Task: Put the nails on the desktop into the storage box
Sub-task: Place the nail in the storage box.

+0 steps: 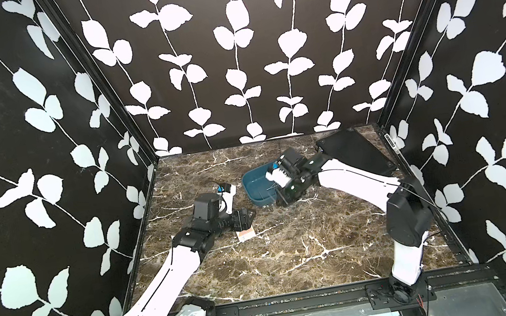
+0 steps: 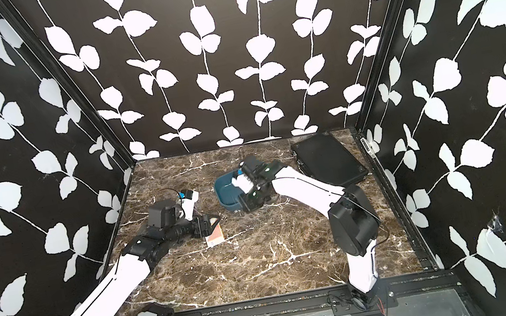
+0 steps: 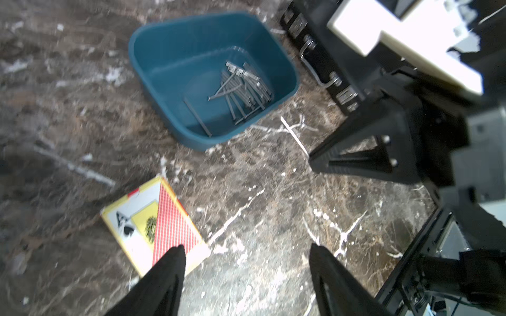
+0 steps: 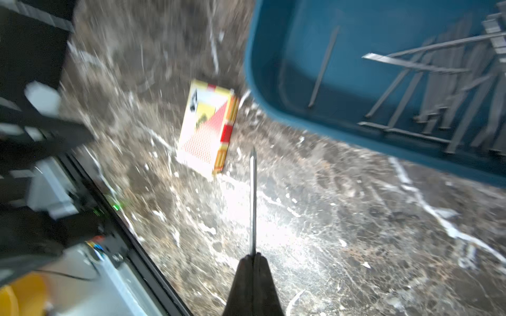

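Note:
The teal-blue storage box [image 1: 252, 195] [image 2: 223, 198] stands on the marble desktop [image 1: 296, 256]. Several grey nails [image 3: 242, 87] [image 4: 438, 90] lie heaped inside it. My right gripper [image 4: 253, 255] [image 1: 283, 199] is shut on one thin nail [image 4: 253, 202] [image 3: 292, 134] that sticks out straight past its tips. It hovers just beside the box's near wall [image 4: 342, 128], above the desktop. My left gripper [image 3: 246, 247] [image 1: 247, 217] is open and holds nothing, with one fingertip [image 3: 178, 254] over a playing-card box [image 3: 153, 221].
The yellow and red card box [image 1: 246, 235] [image 2: 215, 238] lies flat left of the storage box. A flat black case [image 1: 355, 152] [image 2: 328, 160] with metal latches [image 3: 332, 79] sits at the back right, to the right of the box. Patterned walls enclose three sides.

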You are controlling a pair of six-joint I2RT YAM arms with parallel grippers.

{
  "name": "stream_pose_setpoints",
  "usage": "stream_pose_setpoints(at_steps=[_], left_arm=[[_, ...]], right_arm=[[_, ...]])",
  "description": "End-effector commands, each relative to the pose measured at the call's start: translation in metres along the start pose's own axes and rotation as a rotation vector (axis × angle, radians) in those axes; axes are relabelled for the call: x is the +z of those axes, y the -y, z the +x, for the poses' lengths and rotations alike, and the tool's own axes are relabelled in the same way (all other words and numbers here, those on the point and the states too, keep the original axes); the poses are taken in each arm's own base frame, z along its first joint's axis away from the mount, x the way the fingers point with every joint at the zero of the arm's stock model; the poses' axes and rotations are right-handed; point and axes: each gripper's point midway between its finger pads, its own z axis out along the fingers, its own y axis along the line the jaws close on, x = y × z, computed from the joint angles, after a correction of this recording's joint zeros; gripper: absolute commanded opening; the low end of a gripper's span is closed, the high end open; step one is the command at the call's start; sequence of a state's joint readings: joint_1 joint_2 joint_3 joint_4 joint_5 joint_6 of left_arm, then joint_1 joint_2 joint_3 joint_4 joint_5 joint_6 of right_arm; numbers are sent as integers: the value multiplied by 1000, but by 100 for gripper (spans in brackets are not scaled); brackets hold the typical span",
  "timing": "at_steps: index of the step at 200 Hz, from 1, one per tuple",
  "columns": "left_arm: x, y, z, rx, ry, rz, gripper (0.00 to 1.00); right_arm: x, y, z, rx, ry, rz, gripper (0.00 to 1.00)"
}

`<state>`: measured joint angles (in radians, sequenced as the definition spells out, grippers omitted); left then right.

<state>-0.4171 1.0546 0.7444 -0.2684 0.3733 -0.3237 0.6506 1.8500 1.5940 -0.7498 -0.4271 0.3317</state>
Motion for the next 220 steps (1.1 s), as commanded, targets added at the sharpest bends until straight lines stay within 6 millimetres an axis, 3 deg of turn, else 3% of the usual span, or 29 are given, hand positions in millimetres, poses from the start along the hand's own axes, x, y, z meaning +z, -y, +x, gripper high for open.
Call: stream_pose_setpoints(at_steps=[1,63,114,151,184,220], left_arm=[[3,14,-30,55,63,62,74],[36,7,-42,67,-11,63,74],[48,0,-41,52,-45,41,74],[50,-3,-38,48,-56,29,74],[51,-5,-35,41,-67,22,74],[49,-7,-33,29,-69,11,74]], right_arm=[[-13,13,-38,162,90,-18,0],[22,72,-87,215,53,140,0],[52,121,-82,231,-20,226,0],[68,134,-67,240,-81,249,0],[65,137,-60,237,-92,271,0],[52,133,-61,224,-79,286,19]])
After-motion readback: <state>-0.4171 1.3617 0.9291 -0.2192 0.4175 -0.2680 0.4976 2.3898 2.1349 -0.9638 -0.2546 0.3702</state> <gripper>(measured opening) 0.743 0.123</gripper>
